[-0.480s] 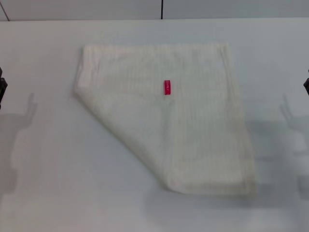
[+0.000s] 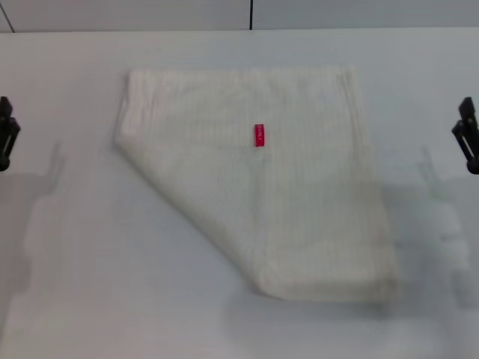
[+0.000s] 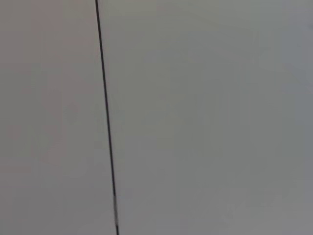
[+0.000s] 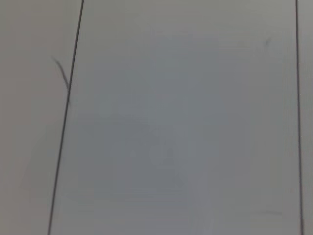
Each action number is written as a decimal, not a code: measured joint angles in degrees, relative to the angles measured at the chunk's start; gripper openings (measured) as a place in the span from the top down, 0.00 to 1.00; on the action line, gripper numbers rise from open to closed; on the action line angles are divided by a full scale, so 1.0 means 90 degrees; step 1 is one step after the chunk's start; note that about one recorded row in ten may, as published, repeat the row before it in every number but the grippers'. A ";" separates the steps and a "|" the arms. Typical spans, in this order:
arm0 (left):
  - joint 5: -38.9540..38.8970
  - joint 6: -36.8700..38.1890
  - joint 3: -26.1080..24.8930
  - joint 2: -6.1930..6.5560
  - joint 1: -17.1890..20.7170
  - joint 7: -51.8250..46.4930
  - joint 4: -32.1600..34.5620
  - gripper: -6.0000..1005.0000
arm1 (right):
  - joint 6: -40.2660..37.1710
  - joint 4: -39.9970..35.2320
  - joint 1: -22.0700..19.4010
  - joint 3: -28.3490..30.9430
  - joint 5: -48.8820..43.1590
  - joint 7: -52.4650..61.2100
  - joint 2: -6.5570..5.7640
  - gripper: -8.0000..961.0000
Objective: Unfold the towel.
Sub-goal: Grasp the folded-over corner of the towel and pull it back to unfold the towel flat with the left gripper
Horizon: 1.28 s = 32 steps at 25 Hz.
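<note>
White desk [image 2: 82,284] filling the head view, with pale wall panels and a dark vertical seam beyond its far edge at 12 o'clock.

Towel [image 2: 262,179]: cream-white, ribbed, lying flat at the middle of the desk, folded. Left near corner turned over onto the cloth, leaving a diagonal fold edge running from 9 o'clock down to 6 o'clock. Far edge straight and parallel to the desk's far edge; right edge running from 1 o'clock to 5 o'clock. Long axis roughly from 12 o'clock to 6 o'clock, leaning slightly toward 5 o'clock at the near end. Red tag [image 2: 259,135] upright on the folded-over flap, just above the towel's centre, pointing toward 12 o'clock.

Left hand [image 2: 6,134]: at the 9 o'clock edge of the head view, well apart from the towel, above the desk. Released or clenched: released.

Right hand [image 2: 467,136]: at the 3 o'clock edge, well apart from the towel. Released or clenched: released.

Wrist views: plain pale surfaces crossed by thin dark lines only.
</note>
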 joint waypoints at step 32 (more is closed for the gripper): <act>0.1773 -0.9996 -0.0866 0.0698 0.0212 0.0321 -0.7431 0.23 | -1.4142 -0.5074 0.1569 0.7355 -0.1091 -0.1538 -0.0104 0.96</act>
